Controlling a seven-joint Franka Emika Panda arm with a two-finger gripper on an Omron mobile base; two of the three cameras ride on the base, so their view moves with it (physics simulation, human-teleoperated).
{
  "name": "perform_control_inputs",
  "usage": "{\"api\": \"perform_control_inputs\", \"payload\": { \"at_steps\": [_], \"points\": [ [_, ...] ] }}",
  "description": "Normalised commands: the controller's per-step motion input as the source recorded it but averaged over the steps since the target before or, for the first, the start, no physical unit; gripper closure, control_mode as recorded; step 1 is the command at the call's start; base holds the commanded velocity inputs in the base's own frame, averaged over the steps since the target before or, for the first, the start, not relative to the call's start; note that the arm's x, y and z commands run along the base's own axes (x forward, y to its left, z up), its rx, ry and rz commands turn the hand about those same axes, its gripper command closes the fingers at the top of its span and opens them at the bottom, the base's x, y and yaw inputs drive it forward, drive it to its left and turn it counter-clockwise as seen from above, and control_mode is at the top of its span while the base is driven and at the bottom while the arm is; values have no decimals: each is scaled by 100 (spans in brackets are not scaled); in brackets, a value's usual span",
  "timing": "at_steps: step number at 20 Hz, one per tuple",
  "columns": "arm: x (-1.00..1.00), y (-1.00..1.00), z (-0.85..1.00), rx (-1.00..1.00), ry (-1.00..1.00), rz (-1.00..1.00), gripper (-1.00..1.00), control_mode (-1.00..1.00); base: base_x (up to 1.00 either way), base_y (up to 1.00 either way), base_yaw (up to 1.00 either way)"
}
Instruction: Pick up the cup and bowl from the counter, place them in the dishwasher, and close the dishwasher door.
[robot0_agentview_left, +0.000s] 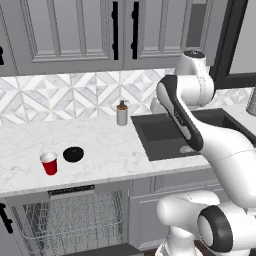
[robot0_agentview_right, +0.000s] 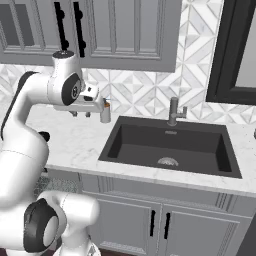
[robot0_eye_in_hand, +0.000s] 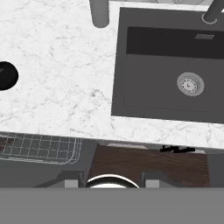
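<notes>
Setting: domestic kitchen, rendered. Evidence: white marble-look counter (robot0_agentview_left: 100, 142) with grey veins on grey panelled base cabinets (robot0_agentview_right: 150, 222) with black handles; matching wall cabinets (robot0_agentview_left: 75, 32) above; backsplash (robot0_agentview_left: 60, 97) of white and grey geometric tiles; dark inset sink (robot0_agentview_right: 170, 145) with drain and metal faucet (robot0_agentview_right: 173, 112); grey soap dispenser (robot0_agentview_left: 122, 114) beside the sink; open under-counter dishwasher (robot0_agentview_left: 75, 215) with wire rack; red cup (robot0_agentview_left: 49, 163) and black bowl (robot0_agentview_left: 73, 154) on the counter.

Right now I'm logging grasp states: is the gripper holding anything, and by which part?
Nothing is held. The cup and the bowl both sit untouched on the counter, well away from the gripper.
</notes>
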Motion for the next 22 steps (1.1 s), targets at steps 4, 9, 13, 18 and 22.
{"api": "perform_control_inputs", "payload": {
  "at_steps": [4, 9, 13, 18, 22],
  "points": [
    [-29, 0, 0, 0, -3, 0, -100, -100, 0, 0, 0],
    [-75, 4, -4, 2, 0, 0, -100, -100, 0, 0, 0],
    [-48, 34, -44, 3, -7, 0, -100, -100, 0, 0, 0],
    [-1, 27, -47, 3, -3, 7, -100, -100, 0, 0, 0],
    [0, 0, 0, 0, 0, 0, -100, 100, 0, 14, 9]
  ]
}}
